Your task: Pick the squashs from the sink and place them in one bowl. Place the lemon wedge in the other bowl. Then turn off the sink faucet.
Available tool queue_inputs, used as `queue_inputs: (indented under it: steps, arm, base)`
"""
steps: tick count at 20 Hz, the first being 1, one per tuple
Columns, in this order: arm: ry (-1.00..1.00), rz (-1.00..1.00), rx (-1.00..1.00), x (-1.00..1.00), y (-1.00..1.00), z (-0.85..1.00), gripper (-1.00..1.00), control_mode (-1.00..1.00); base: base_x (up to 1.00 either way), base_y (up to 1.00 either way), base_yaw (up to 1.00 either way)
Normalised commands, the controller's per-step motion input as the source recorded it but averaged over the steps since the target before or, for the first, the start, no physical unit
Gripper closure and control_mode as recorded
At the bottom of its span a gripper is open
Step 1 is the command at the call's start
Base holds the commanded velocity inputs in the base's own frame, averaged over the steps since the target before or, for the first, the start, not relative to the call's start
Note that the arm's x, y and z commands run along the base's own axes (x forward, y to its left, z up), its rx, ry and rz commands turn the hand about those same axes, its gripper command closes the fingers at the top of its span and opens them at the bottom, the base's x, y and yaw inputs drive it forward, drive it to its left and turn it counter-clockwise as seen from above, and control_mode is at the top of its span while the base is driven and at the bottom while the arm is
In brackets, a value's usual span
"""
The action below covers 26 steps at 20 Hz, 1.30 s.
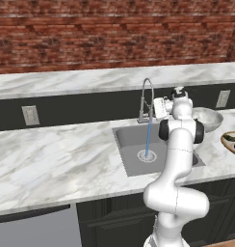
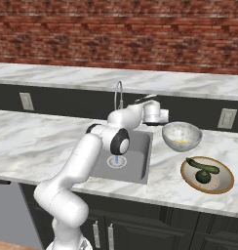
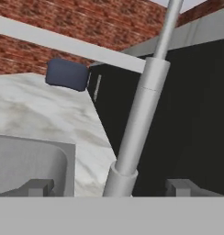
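fingers point(image 3: 39, 187) spread wide either side of the sink faucet point(image 3: 137, 124) stem at the sink point(image 2: 135, 156) back edge, nothing gripped. water running. squashs point(image 2: 203, 171) in tan bowl, lemon wedge point(image 2: 180, 142) in grey bowl. risk: hand knocks stem, misses lever. no writing visible.

Close on tall grey metal faucet post point(image 3: 140, 114), rising tilted between two small dark finger tips point(image 3: 39, 187), spread wide either side of its base. Grey steel sink basin point(image 3: 29, 166) lower left, white marble counter point(image 3: 45, 110) beyond. Dark blue rounded block point(image 3: 67, 75) at the counter's far end.
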Motion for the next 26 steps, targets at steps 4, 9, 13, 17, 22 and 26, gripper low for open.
queue_inputs:
  steps: [4,9,13,17,22,26]
  arm:
    - [0.04,0.01,0.0,0.18,0.24,-0.26,-1.0,-1.0]
    - [0.05,0.05,0.02,0.08,0.34,-0.34,-1.0,-1.0]
    - [0.07,0.07,0.02,0.04,0.45,-0.38,-1.0,-1.0]
    - [0.07,0.08,0.03,0.03,0.49,-0.39,-1.0,-1.0]
    - [0.05,0.11,0.03,0.03,0.55,-0.21,-1.0,-1.0]
    - [0.01,0.11,0.02,0.0,0.68,-0.08,-1.0,-1.0]
  base:
    - [0.0,0.0,0.0]
    - [0.0,0.0,0.0]
    - [0.0,0.0,0.0]
    - [0.0,0.0,0.0]
    - [0.0,0.0,0.0]
    - [0.0,0.0,0.0]
